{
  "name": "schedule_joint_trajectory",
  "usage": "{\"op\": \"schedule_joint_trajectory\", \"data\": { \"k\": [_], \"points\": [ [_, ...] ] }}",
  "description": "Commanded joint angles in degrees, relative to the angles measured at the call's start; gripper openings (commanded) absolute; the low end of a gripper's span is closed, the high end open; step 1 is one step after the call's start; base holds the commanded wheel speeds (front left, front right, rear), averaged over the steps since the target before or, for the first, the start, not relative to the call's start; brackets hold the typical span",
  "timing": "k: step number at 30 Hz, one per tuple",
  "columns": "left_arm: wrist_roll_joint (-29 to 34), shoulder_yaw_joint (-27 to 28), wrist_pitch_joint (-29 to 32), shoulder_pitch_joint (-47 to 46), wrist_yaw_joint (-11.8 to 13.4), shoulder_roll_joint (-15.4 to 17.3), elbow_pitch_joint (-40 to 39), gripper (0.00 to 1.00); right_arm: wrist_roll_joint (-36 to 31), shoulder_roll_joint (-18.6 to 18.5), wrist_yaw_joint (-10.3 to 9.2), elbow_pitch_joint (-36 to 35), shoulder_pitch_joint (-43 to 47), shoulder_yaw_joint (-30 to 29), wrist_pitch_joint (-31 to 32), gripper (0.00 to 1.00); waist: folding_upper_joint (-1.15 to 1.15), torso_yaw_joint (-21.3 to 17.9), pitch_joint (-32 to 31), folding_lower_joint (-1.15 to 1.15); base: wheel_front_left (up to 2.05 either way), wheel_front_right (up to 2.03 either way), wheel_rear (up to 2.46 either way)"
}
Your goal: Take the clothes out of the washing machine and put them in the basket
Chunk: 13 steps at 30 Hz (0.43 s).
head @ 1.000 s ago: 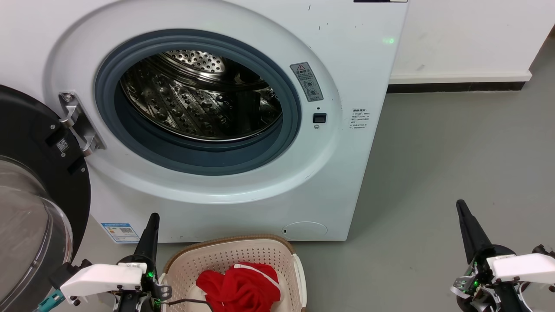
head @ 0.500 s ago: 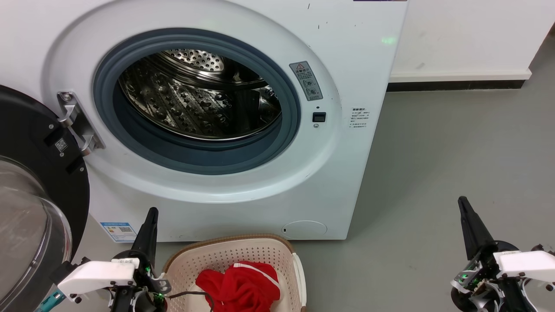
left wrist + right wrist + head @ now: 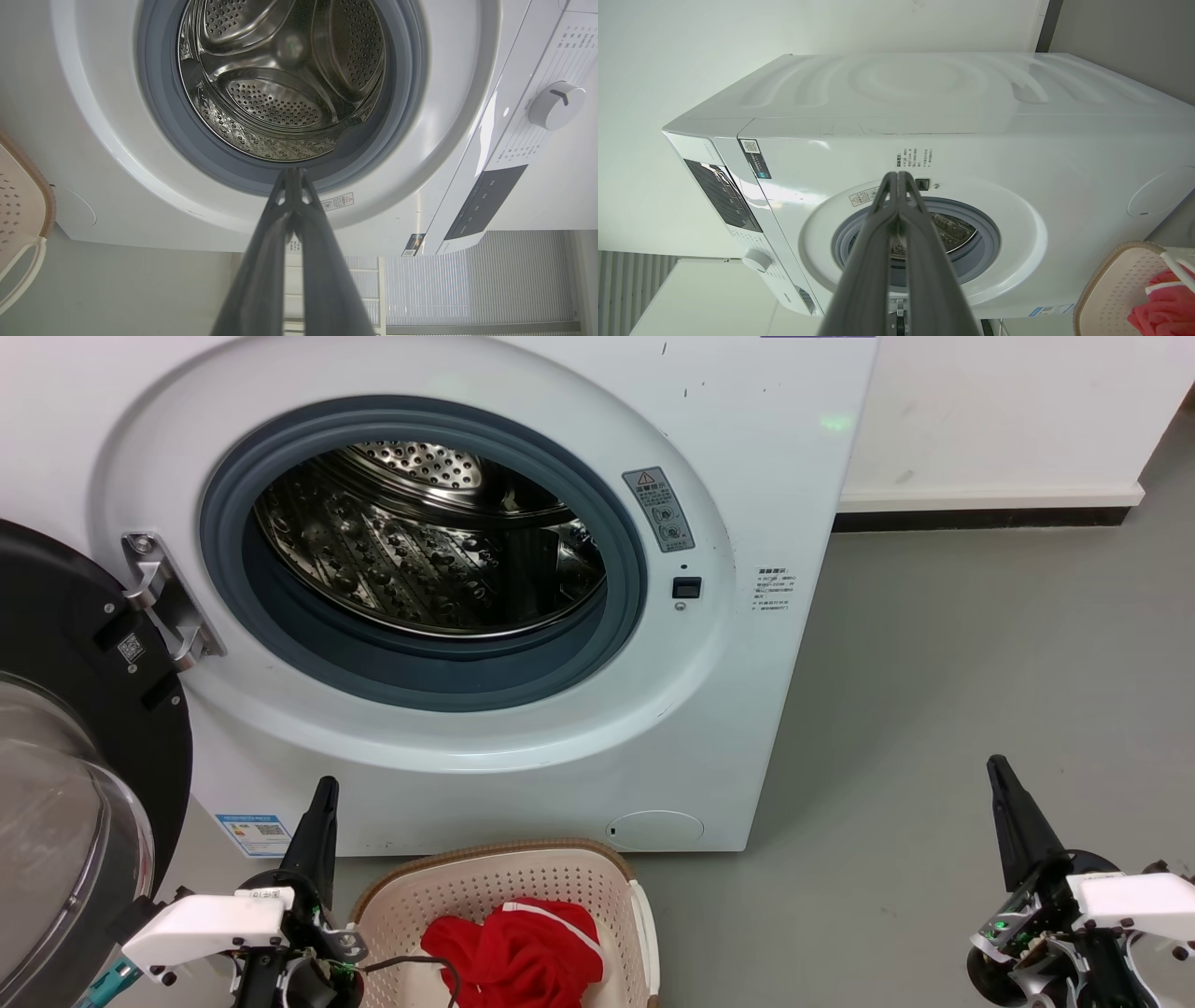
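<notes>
The left gripper (image 3: 327, 790), long dark fingers (image 3: 320, 826) pressed together on nothing, hangs beside the cream-white perforated plastic basket (image 3: 485, 852); the right gripper (image 3: 997, 773), likewise closed and empty, hovers well apart over grey floor (image 3: 934, 663). Soft bright red clothes (image 3: 513, 957) with white trim lie heaped in that basket, and the steel drum (image 3: 420, 551) of the large white front-loading washing machine (image 3: 747, 476) shows no fabric. Unloading seems finished; next, probably, a check of the drum's hidden lower front.

Warning-triangle sticker (image 3: 659, 511) on washing machine (image 3: 766, 476); print illegible
</notes>
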Motion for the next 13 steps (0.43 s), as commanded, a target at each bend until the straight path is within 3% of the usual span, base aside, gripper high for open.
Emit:
{"op": "schedule_joint_trajectory", "data": {
  "k": [1,13],
  "points": [
    [0.13,0.15,0.14,-0.4,-0.14,-0.08,0.07,0.0,-0.12,0.12,0.0,0.1,-0.77,-0.12,0.24,0.0,0.0,0.0,0.0,0.0,0.0,0.0,0.0],
    [0.32,0.35,0.39,-0.43,-0.14,-0.21,0.08,0.0,-0.43,0.36,0.0,0.12,-0.81,-0.39,0.45,0.0,0.0,0.0,0.0,0.0,0.0,0.0,0.0]
  ]
}}
